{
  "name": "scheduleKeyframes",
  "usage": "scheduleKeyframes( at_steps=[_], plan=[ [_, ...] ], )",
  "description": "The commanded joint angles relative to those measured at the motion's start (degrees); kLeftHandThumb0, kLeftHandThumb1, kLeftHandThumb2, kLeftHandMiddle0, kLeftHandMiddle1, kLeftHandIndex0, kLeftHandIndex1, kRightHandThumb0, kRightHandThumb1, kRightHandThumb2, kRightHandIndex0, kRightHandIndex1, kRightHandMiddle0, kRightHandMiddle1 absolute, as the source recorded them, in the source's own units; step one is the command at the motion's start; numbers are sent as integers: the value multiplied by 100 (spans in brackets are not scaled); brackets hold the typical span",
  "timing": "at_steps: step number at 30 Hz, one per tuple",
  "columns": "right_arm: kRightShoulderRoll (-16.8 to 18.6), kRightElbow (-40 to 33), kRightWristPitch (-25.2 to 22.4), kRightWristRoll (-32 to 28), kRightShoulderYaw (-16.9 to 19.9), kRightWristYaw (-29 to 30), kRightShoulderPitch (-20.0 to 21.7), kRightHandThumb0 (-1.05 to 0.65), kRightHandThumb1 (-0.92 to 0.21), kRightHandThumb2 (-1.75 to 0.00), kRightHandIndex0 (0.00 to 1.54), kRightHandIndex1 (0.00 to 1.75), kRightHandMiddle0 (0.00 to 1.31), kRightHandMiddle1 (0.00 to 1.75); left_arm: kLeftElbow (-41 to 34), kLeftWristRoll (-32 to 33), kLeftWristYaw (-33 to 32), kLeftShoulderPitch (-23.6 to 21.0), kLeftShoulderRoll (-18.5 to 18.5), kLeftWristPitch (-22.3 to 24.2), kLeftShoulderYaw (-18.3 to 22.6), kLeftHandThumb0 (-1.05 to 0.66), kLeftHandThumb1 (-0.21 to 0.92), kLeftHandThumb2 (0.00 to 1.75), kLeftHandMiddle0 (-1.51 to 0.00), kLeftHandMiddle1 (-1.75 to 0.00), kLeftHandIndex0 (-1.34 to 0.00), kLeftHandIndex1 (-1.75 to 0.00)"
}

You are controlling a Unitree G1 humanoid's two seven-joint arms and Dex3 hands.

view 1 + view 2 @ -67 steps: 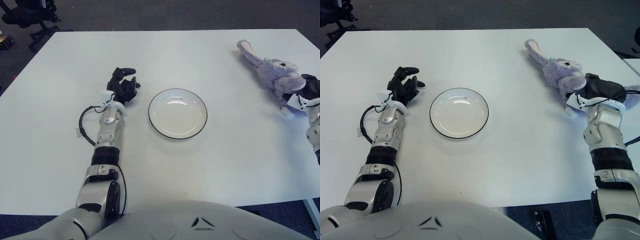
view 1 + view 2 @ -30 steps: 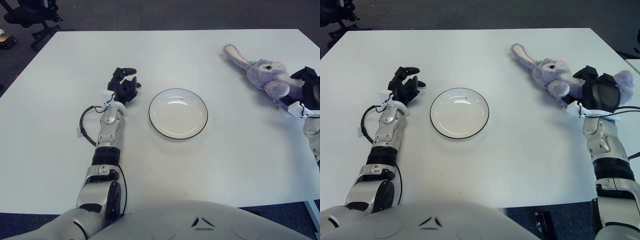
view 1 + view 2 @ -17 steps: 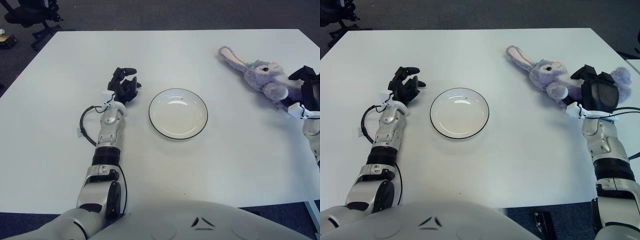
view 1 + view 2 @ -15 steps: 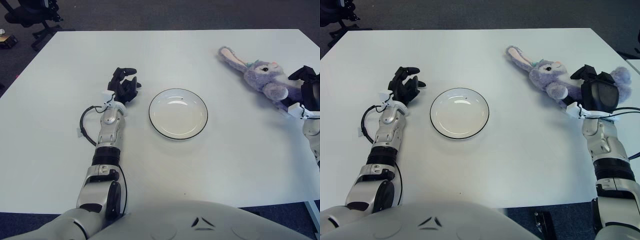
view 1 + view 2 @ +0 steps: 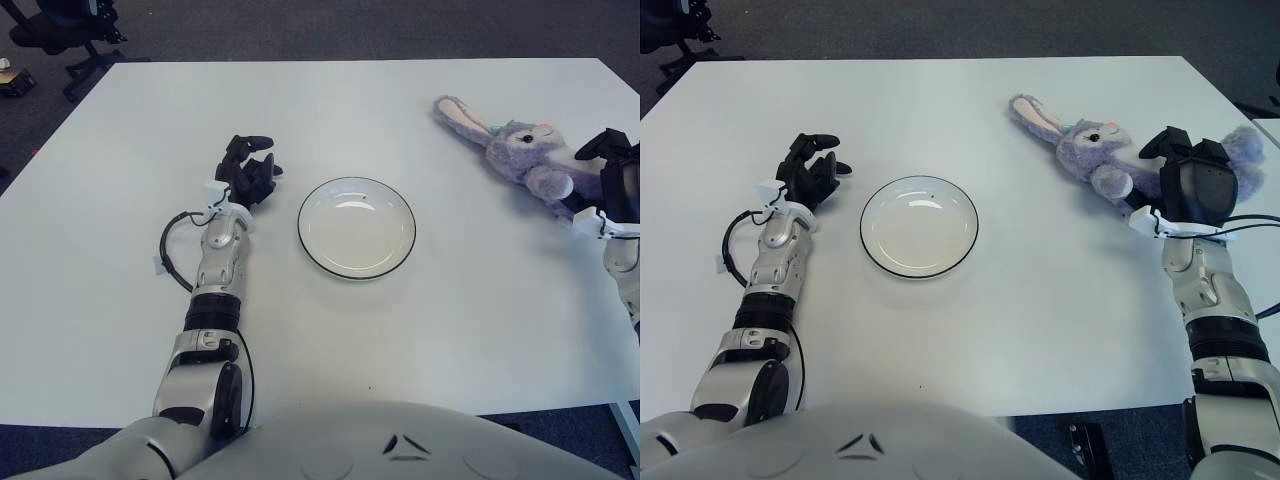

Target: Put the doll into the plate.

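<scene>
A purple plush rabbit doll (image 5: 1095, 152) with long ears lies on the table at the right, ears pointing left and up. My right hand (image 5: 1188, 180) is shut on its body and hind part. The white plate (image 5: 919, 225) with a dark rim sits empty at the table's middle, well to the left of the doll. My left hand (image 5: 810, 172) shows to the left of the plate with its fingers loosely curled and nothing in them.
The white table (image 5: 970, 320) fills most of the view. A black cable (image 5: 728, 250) loops beside my left forearm. A black office chair (image 5: 60, 25) stands beyond the far left corner, and the table's right edge runs close to my right arm.
My right hand has turned the doll and shifted it a little to the left, towards the plate. The left hand and the plate have not moved.
</scene>
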State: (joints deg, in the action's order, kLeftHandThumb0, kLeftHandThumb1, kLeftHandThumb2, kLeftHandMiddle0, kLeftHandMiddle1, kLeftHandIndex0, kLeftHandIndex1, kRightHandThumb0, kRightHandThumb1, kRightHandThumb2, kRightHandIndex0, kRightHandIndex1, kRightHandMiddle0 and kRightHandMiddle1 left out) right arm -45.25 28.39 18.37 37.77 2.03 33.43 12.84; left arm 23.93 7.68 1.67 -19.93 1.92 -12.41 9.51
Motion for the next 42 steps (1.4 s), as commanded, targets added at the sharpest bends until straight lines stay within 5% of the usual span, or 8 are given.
scheduleKeyframes(
  at_steps=[1, 18, 20, 24, 42],
  plan=[
    [-89, -96, 211, 121, -73, 178, 231, 0, -30, -133, 58, 175, 46, 170, 191, -33, -49, 133, -37, 44, -6, -1, 68, 68, -55, -157, -41, -136],
    [76, -830, 648, 211, -232, 3, 627, 0, -32, -130, 56, 175, 46, 169, 167, -76, -136, 143, -70, 12, -60, -1, 66, 73, -54, -159, -42, -137],
    [116, -989, 712, 176, -250, -68, 677, 24, -45, -114, 49, 175, 50, 172, 162, -81, -146, 143, -75, 18, -63, -1, 65, 73, -53, -160, -42, -137],
    [161, -1056, 946, 260, -308, 27, 847, 36, -52, -105, 45, 175, 52, 174, 148, -90, -169, 144, -82, 32, -70, -1, 65, 73, -53, -160, -43, -136],
    [352, -1024, 1234, 347, -374, 36, 1412, 40, -54, -102, 44, 175, 55, 175, 77, -117, -222, 172, -116, 72, -95, -1, 65, 74, -53, -161, -44, -136]
  ],
)
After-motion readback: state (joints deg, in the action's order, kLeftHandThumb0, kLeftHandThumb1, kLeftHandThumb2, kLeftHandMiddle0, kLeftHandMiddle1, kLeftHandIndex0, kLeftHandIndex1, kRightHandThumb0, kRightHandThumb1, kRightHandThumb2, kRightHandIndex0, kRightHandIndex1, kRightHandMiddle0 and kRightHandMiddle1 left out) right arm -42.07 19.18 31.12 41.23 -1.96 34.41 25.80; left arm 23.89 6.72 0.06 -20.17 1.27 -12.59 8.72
